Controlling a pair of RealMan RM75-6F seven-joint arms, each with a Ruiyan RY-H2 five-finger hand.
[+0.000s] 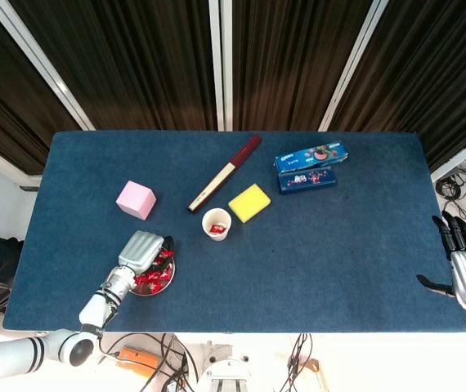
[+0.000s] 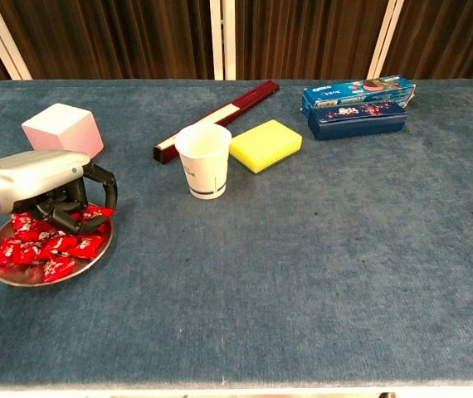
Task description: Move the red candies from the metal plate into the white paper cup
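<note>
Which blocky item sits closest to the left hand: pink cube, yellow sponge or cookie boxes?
The pink cube, just behind the left hand on the candies; the others lie beyond the cup.

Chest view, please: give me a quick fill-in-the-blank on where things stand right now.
1. The left hand has its fingers down among the red candies on the metal ____.
2. The white paper cup stands ____.
3. Right beside the cup lies a ____ sponge.
4. The pink block sits ____ the left hand.

Missing words: plate; upright; yellow; behind
</note>
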